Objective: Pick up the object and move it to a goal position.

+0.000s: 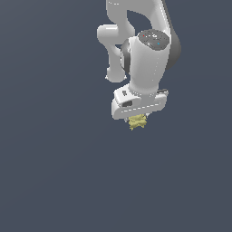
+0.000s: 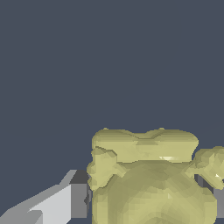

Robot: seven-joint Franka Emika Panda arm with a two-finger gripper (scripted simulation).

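Pointing down, gripper (image 1: 137, 118) clasps object (image 1: 137, 122)

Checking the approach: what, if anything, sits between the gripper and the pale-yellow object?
Nothing visible. The gripper is right over the pale-yellow object, and the wrist view shows a finger beside it with no other item between.

We saw the object (image 1: 137, 121) as a small pale-yellow lump with a knobbly, irregular outline, showing just below the white gripper (image 1: 137, 118) in the exterior view, only its lower part peeking out against the plain dark-grey background. In the wrist view the object (image 2: 151, 175) filled much of the frame: a rounded, bulging body topped by a flatter, wider slab, with small lumpy knobs sticking out at either side. There a grey finger (image 2: 78, 200) pressed against one flank.
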